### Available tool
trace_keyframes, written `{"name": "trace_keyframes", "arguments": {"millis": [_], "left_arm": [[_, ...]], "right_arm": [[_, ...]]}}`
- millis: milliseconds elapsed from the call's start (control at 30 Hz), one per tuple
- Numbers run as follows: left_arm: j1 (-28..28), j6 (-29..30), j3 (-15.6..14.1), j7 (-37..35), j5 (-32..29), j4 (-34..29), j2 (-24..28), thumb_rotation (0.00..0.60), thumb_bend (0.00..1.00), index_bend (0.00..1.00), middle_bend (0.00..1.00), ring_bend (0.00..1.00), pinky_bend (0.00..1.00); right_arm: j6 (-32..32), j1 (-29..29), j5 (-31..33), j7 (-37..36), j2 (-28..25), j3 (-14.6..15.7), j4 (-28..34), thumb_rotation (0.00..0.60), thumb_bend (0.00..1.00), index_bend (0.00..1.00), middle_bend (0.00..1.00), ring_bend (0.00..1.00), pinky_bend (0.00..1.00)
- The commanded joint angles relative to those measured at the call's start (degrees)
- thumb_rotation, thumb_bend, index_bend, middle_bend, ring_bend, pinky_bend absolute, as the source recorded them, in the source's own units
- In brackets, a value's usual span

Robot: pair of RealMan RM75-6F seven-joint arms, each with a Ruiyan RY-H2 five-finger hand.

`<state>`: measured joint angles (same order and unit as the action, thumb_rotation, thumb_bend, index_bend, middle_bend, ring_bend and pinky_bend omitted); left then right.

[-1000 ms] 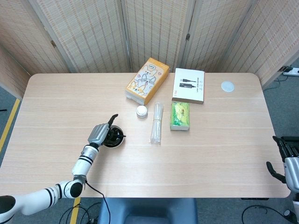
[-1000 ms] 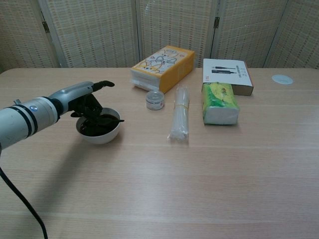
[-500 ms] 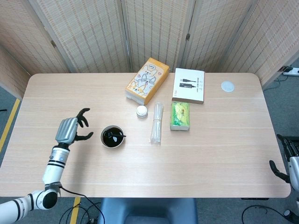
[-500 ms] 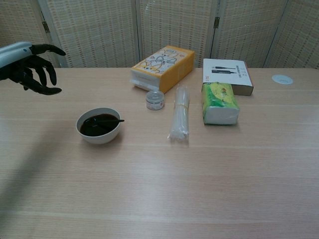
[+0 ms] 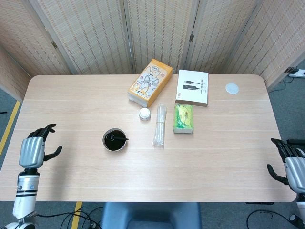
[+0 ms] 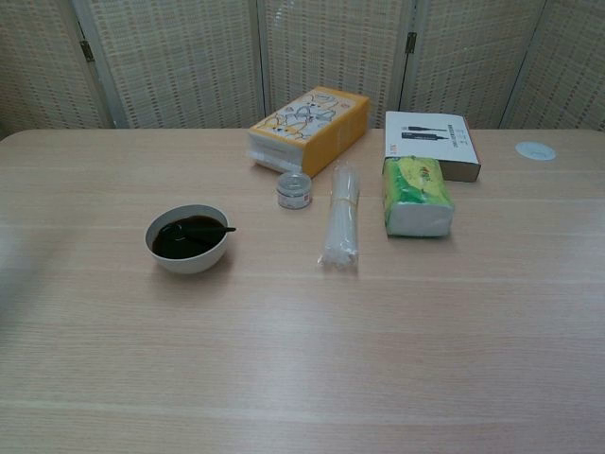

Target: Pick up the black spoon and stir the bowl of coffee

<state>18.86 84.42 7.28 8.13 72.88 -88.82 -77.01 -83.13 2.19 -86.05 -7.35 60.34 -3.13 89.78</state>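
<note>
Head view: we see the left hand (image 5: 33, 150) at the table's left edge, fingers apart, holding nothing; right hand (image 5: 291, 168) off the right edge, fingers also apart and empty. The black spoon (image 5: 117, 139) lies in the bowl of coffee (image 5: 115, 140), handle pointing right over the rim. Bowl is right of the left hand, well apart; left is the nearer

Chest view: no hands; spoon (image 6: 200, 228) rests in bowl (image 6: 187, 238), handle to the right
</note>
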Motion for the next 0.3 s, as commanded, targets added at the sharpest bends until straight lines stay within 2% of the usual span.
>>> {"name": "trace_keyframes", "arguments": {"millis": [33, 300], "left_arm": [[-3.0, 2.9, -2.3, 1.0, 2.0, -2.5, 1.5, 0.6, 0.27, 0.23, 0.38, 0.31, 0.36], [-7.0, 4.4, -5.1, 4.6, 3.0, -7.1, 4.2, 0.6, 0.27, 0.23, 0.36, 0.31, 0.33]], "right_arm": [[0.0, 0.4, -0.7, -1.1, 0.2, 0.0, -0.5, 0.6, 0.27, 0.1, 0.13, 0.18, 0.24], [-1.8, 1.8, -3.4, -0.8, 2.1, -0.7, -2.9, 0.6, 0.26, 0.1, 0.13, 0.18, 0.24]]}}
